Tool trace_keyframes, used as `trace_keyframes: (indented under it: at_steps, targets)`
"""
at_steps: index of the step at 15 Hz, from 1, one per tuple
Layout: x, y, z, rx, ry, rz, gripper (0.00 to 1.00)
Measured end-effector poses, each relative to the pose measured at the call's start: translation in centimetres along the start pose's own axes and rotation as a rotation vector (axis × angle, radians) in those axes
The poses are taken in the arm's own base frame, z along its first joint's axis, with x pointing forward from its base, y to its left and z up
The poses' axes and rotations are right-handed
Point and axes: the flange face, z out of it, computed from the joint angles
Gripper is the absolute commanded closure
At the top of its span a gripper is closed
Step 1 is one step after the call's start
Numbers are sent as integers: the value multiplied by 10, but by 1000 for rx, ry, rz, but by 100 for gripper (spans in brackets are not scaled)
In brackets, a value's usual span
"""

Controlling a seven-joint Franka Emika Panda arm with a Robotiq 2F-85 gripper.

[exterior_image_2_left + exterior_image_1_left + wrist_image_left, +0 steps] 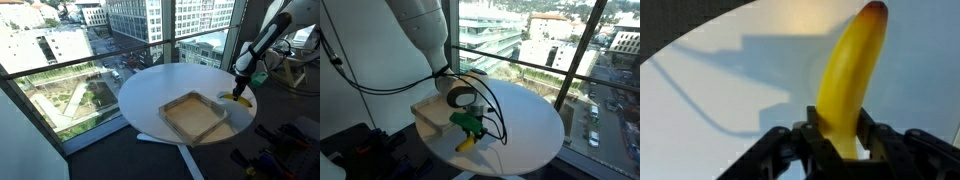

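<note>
- Round white table stands right up against floor-to-ceiling glass; city blocks & streets far below outside, so the room is high up
- Daylight comes in strong; tabletop reads pale & glossy in the wrist view, w/ a dark shadow thrown across it
- Shallow wooden tray sits on the table, square-ish, low rim, nothing in it that I can make out
- White robot arm leans in over the table edge, black cable looping down beside the wrist
- Gripper hangs low over the tabletop, just beside the tray, near the table's rim
- Its fingers are pressed in on a banana, pinching it near its middle, one finger either side, seen clearest in the wrist view
- Banana is plain yellow, smooth skin, gently curved; far tip goes reddish-brown
- It sticks out on both sides of the fingers, roughly level over the table
- In an exterior view the yellow bit shows below the green parts, close by the tray's corner
- Can't tell whether the banana's tip touches the tabletop or sits just above it; too small in the exterior views
- Dark gear on the floor by the table, details unclear
</note>
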Motion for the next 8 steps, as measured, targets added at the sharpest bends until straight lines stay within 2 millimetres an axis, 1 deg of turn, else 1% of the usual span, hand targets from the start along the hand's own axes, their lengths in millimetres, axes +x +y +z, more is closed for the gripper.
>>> trace_keyframes:
  at_steps: [1,2,3,4,5,7,8]
  targets:
    - [0,0,0,0,0,0,41]
    - [0,0,0,0,0,0,34]
    - [0,0,1,0,0,-1,31]
    - [0,0,1,0,0,-1,24]
    - [0,0,1,0,0,-1,16]
    - [0,0,1,0,0,-2,1]
    - [0,0,1,0,1,-2,0]
